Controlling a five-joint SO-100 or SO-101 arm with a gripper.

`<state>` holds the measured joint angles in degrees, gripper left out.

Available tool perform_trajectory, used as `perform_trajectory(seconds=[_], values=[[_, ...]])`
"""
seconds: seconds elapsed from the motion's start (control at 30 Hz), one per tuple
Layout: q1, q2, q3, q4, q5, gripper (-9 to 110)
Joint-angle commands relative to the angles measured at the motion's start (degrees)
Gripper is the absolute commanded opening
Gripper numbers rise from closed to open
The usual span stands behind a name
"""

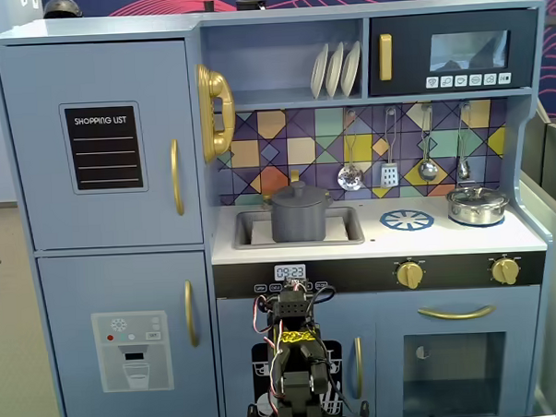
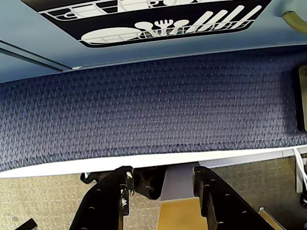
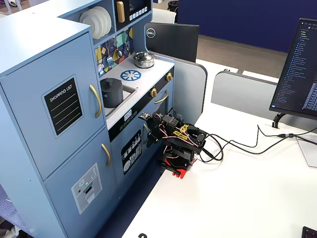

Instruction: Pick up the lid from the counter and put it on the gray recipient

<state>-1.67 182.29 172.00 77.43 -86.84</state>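
A: Gray pot (image 1: 300, 216) sits in the sink (image 1: 348, 226), about 12 o'clock from the arm in a fixed view. It already has a lid (image 1: 298, 191) with a knob on it. Is that the task lid?

B: Can't tell. There's also a steel pot (image 1: 477, 205) with its own lid at 2 o'clock on the counter (image 1: 372, 241), right of the blue burner (image 1: 407, 220). No loose lid lying flat anywhere that I can see.

A: Gripper?

B: Gripper (image 2: 163, 184), wrist view: jaws parted, nothing between them, pointing down at dark blue carpet below the cabinet front. Arm is folded low in front of the toy kitchen (image 1: 99, 133).

A: Risks?

B: Ambiguity first. I'd guess it may go for the wrong lid. Also the counter is well above the folded arm, so raising up close to the cabinet could clip the counter edge or the gold knobs (image 1: 410, 274). The sink is wider than the gray pot, so a lid could drop in beside it.

A: Room?

B: White desk (image 3: 237, 198), cables (image 3: 247, 145) at 3 o'clock of the arm base, monitor (image 3: 299, 69) further right, Dell screen (image 3: 171, 39) behind the kitchen. Office setting.
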Motion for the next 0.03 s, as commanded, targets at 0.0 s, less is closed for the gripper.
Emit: perform_trajectory(seconds=[0.0], values=[[-0.26,-0.18,-0.09,10.2,0.26,7]])
